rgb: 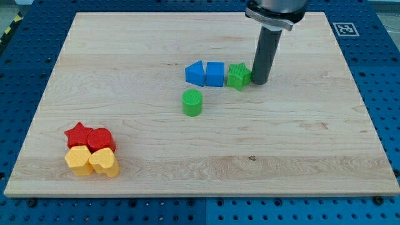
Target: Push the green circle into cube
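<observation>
The green circle (192,102) is a short green cylinder standing a little left of the board's middle. The blue cube (215,74) stands above and to its right, apart from it. A blue triangular block (195,73) touches the cube's left side and a green star (237,76) touches its right side. My tip (259,81) rests on the board just right of the green star, touching or nearly touching it. It is far to the right of the green circle.
A red star (77,134), a red block (100,139), a yellow block (79,160) and a yellow heart-like block (104,162) cluster at the board's lower left. The wooden board (300,144) lies on a blue perforated table. A marker tag (345,29) sits at the top right.
</observation>
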